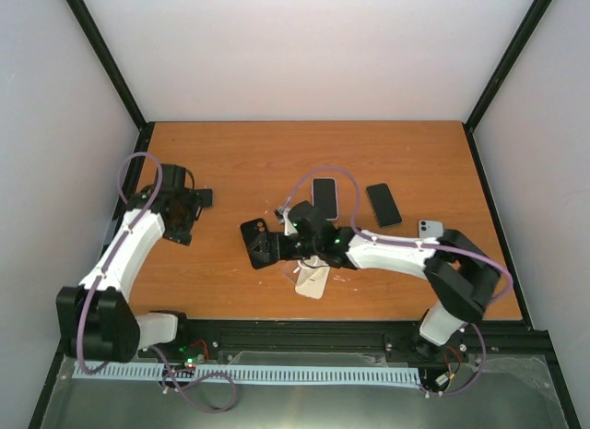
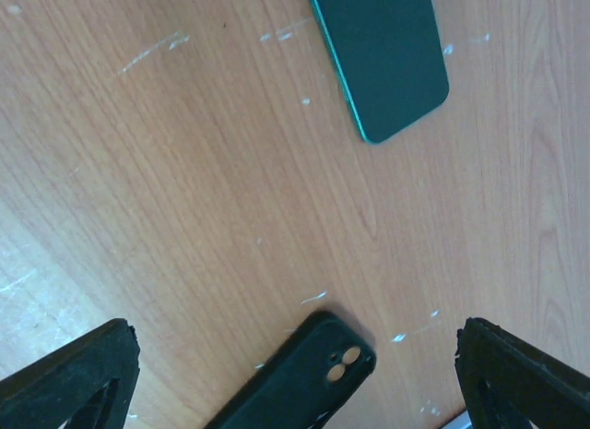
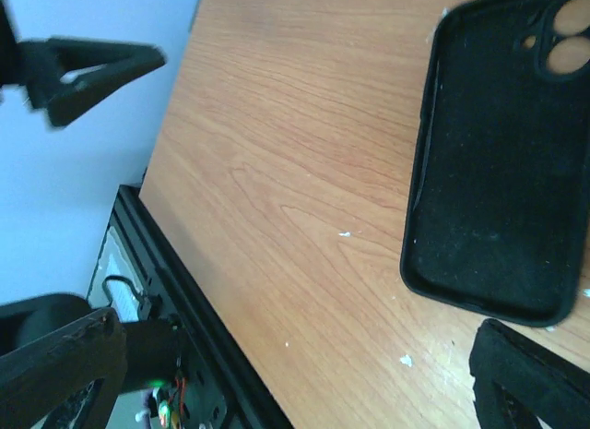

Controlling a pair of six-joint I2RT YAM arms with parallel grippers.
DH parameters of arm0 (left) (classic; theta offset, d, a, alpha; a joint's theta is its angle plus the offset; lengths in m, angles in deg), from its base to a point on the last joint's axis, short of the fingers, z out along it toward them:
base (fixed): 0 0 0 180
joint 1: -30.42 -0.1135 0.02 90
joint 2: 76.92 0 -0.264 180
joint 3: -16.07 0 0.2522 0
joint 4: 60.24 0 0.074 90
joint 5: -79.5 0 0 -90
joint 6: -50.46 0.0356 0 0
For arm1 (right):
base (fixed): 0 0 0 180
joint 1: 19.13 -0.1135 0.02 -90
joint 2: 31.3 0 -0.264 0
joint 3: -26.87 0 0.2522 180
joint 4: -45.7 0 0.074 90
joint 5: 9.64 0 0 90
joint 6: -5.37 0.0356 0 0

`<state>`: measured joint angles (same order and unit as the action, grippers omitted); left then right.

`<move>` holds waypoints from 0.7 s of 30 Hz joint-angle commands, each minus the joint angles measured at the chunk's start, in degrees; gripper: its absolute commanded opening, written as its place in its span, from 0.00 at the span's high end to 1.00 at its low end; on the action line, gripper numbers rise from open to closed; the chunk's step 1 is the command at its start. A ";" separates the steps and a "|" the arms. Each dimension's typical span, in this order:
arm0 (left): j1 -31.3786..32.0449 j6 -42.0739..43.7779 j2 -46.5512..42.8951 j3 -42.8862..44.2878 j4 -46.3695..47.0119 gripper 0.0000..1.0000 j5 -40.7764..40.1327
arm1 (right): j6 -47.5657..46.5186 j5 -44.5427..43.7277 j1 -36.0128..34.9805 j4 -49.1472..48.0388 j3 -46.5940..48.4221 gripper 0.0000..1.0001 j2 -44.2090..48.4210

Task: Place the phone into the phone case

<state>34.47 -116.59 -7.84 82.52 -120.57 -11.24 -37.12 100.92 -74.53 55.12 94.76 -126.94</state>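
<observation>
Top external view: the black phone case [image 1: 259, 244] lies flat and empty on the counter [image 1: 230, 157], just beside the right fingers [image 3: 530, 383], which stand wide apart. A pale phone [image 1: 313, 281] lies near it, partly under the right arm. The left fingers [image 2: 64, 378] are also spread and hold nothing.

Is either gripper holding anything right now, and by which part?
Nothing is held. The left gripper and the right gripper both stand open, and the black phone case lies flat on the table.
</observation>
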 commanded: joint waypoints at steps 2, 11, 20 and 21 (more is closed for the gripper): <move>-1.27 -4.99 9.75 9.44 -7.01 0.06 -3.42 | -5.73 -5.84 0.11 6.99 -3.91 0.00 9.51; -3.98 -10.66 23.84 15.41 -5.43 0.05 -4.58 | -9.00 -10.33 0.11 13.90 -5.79 0.00 19.14; -10.10 -6.64 37.98 27.98 -4.85 0.05 -2.17 | -8.65 -11.99 0.11 14.32 -7.75 0.00 22.26; -10.38 -6.31 39.18 29.40 -4.77 0.05 -2.16 | -8.65 -12.04 0.12 14.30 -7.68 0.00 22.13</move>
<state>25.64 -124.40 27.57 106.02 -125.03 -14.14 -45.14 91.01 -74.39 68.37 87.87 -105.45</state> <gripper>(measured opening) 0.946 0.998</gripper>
